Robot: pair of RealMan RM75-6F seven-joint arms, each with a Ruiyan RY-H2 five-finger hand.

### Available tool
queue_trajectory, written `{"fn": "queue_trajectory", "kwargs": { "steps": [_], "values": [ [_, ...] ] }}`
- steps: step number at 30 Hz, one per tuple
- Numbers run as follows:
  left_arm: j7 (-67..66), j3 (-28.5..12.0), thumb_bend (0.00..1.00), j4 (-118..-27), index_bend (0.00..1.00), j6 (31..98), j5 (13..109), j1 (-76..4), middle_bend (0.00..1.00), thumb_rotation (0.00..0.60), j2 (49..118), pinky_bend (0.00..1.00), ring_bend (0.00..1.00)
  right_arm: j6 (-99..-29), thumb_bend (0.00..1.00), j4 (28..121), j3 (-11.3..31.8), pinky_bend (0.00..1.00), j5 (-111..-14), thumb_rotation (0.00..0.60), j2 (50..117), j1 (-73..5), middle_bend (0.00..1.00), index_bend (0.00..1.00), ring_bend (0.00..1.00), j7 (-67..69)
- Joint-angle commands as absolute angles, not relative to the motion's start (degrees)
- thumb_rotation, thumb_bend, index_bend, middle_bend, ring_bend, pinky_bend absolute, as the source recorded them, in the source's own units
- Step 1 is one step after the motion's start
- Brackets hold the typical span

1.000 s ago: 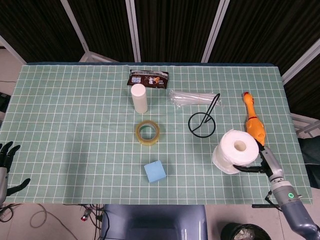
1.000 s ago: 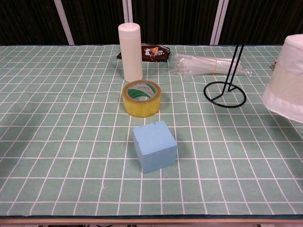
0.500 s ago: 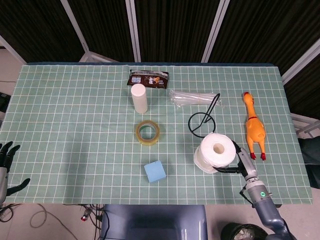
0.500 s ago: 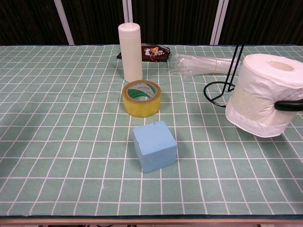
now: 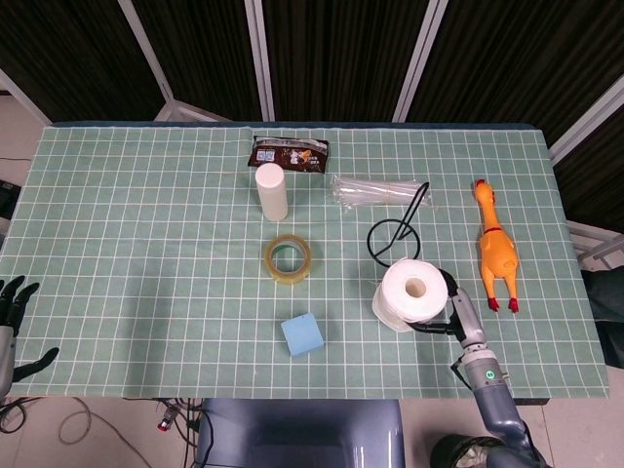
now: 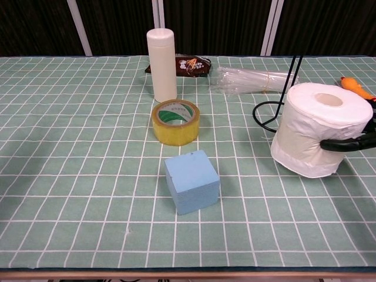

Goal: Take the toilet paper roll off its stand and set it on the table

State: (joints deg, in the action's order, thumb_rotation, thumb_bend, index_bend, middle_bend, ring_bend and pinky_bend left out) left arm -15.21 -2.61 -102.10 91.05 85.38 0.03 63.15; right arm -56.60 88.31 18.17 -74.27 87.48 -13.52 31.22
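White toilet paper roll (image 6: 314,128), upright and slightly tilted, gripped by right robot hand (image 6: 352,141)

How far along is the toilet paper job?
Done: the roll is off the stand. In hand: the right robot hand grips it upright, low at the table; contact is unclear. Left: let go.

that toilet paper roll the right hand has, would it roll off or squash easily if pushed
The toilet paper roll stands nearly on end in the right hand, so it probably won't roll unless tipped. Its wrapped sides look soft and slightly uneven, so a firm grip would likely dent it. For its bulk it is probably light and would slide easily.
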Motion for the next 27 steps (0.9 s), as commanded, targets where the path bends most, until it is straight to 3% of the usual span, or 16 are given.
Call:
{"fn": "queue_trajectory", "kwargs": {
  "steps": [1,15,18,21,23,27],
  "values": [
    [-15.32,-2.57,0.07,-102.09,0.14,90.97,85.37,0.01,0.04,0.600,63.17,0.00,0.00,-56.66,0.00,87.28,17.40,0.00,-74.80,0.600,87.90,-14.23,0.30,0.43,0.03,31.31],
    [-15.47,-2.22,0.07,-102.33,0.15,90.60,85.66,-0.05,0.04,0.600,63.05,0.00,0.00,-51.67,0.00,88.05,13.94,0.00,-73.63,0.600,84.35,-16.59,0.17,0.28,0.00,30.13],
    [-15.53,-2.23,0.07,-102.35,0.15,90.53,85.55,-0.07,0.04,0.600,63.04,0.00,0.00,-51.63,0.00,88.49,14.00,0.00,-72.98,0.600,83.66,-16.98,0.09,0.22,0.00,30.63],
    [-15.46,-2.29,0.07,-102.34,0.15,90.61,85.55,-0.06,0.04,0.600,63.03,0.00,0.00,-51.80,0.00,89.03,13.90,0.00,-73.59,0.600,82.44,-17.17,0.01,0.10,0.00,31.95],
    [-15.47,-2.30,0.07,-102.30,0.14,90.66,85.60,-0.05,0.04,0.600,63.07,0.00,0.00,-51.63,0.00,89.28,13.51,0.00,-74.69,0.600,80.97,-17.34,0.00,0.02,0.00,33.25],
    [-15.56,-2.23,0.07,-102.32,0.15,90.74,85.74,-0.02,0.04,0.600,63.11,0.00,0.00,-52.31,0.00,90.31,12.91,0.00,-76.94,0.600,77.79,-17.03,0.00,0.00,0.00,36.57]
  ]
}}
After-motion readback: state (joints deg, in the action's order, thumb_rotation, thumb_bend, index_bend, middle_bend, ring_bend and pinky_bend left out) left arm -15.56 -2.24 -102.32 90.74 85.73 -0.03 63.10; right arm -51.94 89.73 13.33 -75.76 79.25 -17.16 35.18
